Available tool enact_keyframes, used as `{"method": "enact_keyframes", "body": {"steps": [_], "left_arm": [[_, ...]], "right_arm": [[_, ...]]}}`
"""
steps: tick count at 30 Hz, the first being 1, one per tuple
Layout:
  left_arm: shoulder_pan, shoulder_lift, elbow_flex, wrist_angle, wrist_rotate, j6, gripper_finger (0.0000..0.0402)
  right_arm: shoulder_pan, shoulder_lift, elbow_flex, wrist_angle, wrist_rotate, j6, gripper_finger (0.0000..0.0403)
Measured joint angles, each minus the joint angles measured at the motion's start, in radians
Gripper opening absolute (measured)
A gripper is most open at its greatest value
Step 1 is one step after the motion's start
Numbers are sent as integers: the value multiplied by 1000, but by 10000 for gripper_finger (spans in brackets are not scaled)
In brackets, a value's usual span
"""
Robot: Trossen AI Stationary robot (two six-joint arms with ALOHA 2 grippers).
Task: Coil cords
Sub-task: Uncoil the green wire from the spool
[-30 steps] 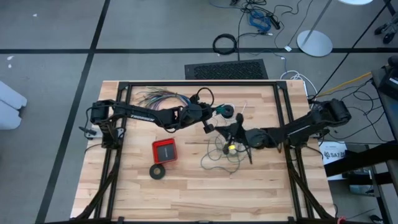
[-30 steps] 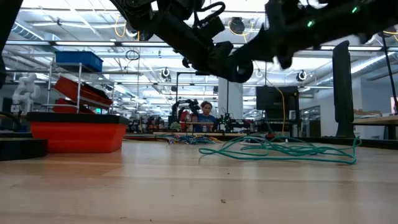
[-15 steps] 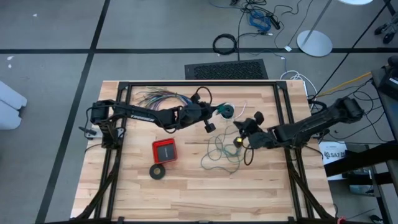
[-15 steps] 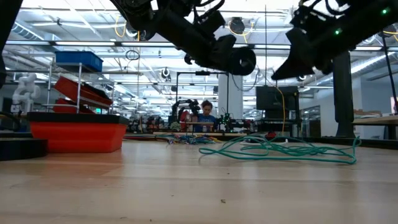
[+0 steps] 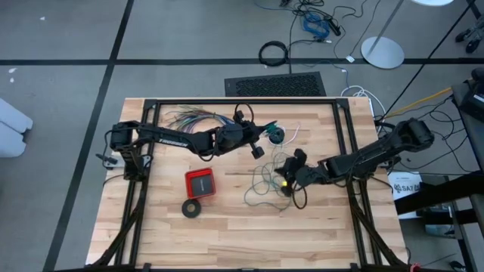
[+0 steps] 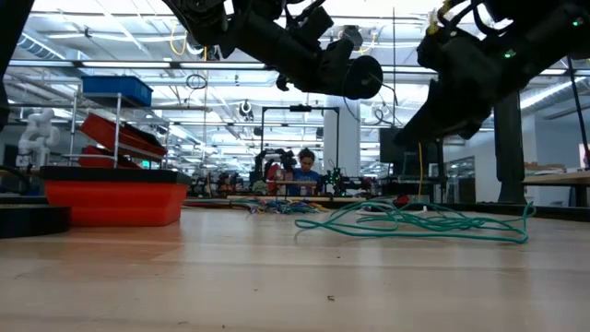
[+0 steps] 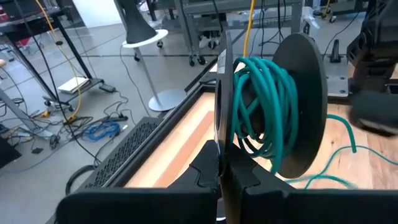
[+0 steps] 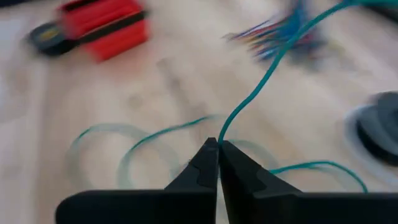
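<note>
A black spool (image 7: 292, 106) wound with teal-green wire (image 7: 258, 106) hangs above the table's far middle. My left gripper (image 5: 259, 142) is shut on it; the low view shows the spool (image 6: 361, 77) high over the board. From the spool the teal wire runs to my right gripper (image 5: 286, 177), which is shut on it over the table's middle. The rest of the wire (image 5: 265, 190) lies in loose loops on the wood (image 6: 415, 223). A thin white cord (image 5: 293, 134) lies beside the spool. My left gripper pinches the spool's thin near flange (image 7: 221, 127) at its rim between both fingers. The fingers come almost level from the table's left. The spool is lifted clear and stands on edge, its axle level. My right gripper pinches a single strand of the teal wire (image 8: 219, 135) at its fingertips (image 8: 202, 163). It slants down from the table's right. One run of wire (image 8: 261, 87) rises away from the fingers, while the loops (image 8: 143, 146) lie slack on the table.
A red box (image 5: 200, 183) and a black tape ring (image 5: 192, 208) sit at the near left. A fan of many-coloured wires (image 5: 189, 119) lies at the far left. Black frame rails (image 5: 242, 101) border the board. Bare wood stretches along the near edge.
My right gripper has tipped its fingers downward and sunk toward the loose loops, shifting a little toward the near edge, still shut on the wire. My left gripper has tipped up slightly, raising the spool a little.
</note>
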Motion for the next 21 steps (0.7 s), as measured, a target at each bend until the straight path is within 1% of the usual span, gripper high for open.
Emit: {"method": "enact_keyframes", "body": {"steps": [2,3,5,7,10,14,18,21], "left_arm": [[3,0,0,-1,0,0,0],[4,0,0,0,0,0,0],[6,0,0,-2,0,0,0],[6,0,0,-4,0,0,0],[6,0,0,-4,0,0,0],[5,0,0,-12,1,0,0],[5,0,0,-24,1,0,0],[6,0,0,-38,1,0,0]], "right_arm": [[23,19,0,33,-70,-12,0],[36,27,0,41,-88,-9,0],[60,42,0,53,-93,16,2],[78,52,0,31,-72,53,14],[96,60,0,-58,-43,123,49],[109,60,0,-150,-42,206,109],[127,45,0,-155,-42,215,158],[135,17,0,-147,-40,213,178]]}}
